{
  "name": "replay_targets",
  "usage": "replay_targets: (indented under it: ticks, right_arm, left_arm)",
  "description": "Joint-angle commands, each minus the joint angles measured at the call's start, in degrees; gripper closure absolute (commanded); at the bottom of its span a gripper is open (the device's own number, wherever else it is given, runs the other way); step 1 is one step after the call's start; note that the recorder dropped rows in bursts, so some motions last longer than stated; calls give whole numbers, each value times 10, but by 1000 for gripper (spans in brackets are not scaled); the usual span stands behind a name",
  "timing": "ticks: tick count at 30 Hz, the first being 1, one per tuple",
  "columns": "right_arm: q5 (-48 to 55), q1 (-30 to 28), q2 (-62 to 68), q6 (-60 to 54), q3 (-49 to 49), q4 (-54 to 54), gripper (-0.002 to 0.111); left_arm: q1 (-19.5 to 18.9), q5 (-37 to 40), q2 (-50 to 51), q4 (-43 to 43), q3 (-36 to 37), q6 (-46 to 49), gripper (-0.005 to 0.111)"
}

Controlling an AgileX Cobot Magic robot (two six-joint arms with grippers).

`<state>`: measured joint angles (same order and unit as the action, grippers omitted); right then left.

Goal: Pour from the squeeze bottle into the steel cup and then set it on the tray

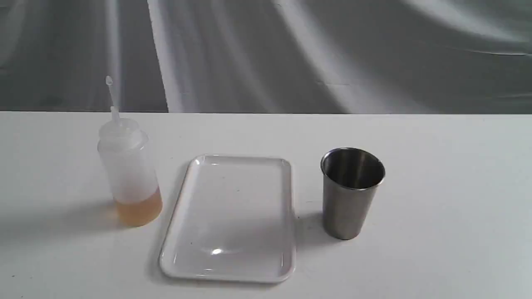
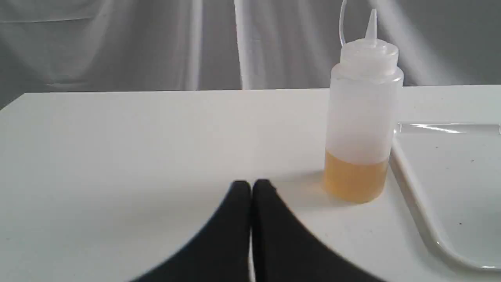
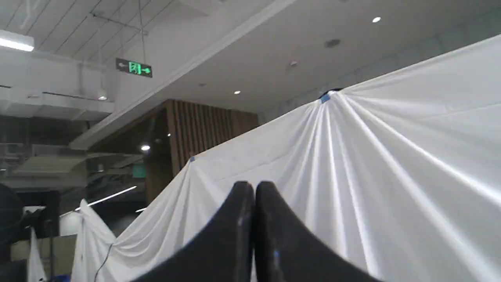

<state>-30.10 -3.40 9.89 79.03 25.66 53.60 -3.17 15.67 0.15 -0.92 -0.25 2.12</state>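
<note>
Your left gripper (image 2: 251,187) is sitting closed and empty, nearer the upright squeeze bottle (image 2: 362,117); your right gripper (image 3: 254,187), likewise closed, is seemingly pointing away.

White table (image 1: 436,257), matte; draped white cloth backdrop (image 1: 291,54) behind it; pale ceiling (image 3: 274,47) with recessed spotlights (image 3: 376,19); hanging green exit sign (image 3: 134,68); wood-slat wall panel (image 3: 203,125).

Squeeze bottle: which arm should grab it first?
Left. The left gripper, shut, hovers low near the squeeze bottle; the right gripper, also shut, points up toward the ceiling.
</note>
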Motion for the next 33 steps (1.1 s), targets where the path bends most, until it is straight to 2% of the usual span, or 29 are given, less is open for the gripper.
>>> replay_targets:
  ticks: [1,4,11,18,24,30,33]
  right_arm:
    - [-33,2,48,87,45,90,108]
    - [-39,4,98,134,87,141,108]
    - [-39,18,201,141,178,177,108]
    - [-105,21,306,148,259,246,108]
    - [-14,48,368,135,278,253,108]
    - [74,94,433,20,278,246,108]
    - [85,126,479,-99,278,140,108]
  left_arm:
    - [5,-4,-1,0,3,-1,107]
    - [5,-4,-1,0,3,0,107]
    - [5,-4,-1,0,3,0,107]
    - [5,-4,-1,0,3,-1,107]
    - [5,-4,-1,0,3,-1,107]
    - [5,-4,-1,0,3,0,107]
    - [5,-4,-1,0,3,0,107]
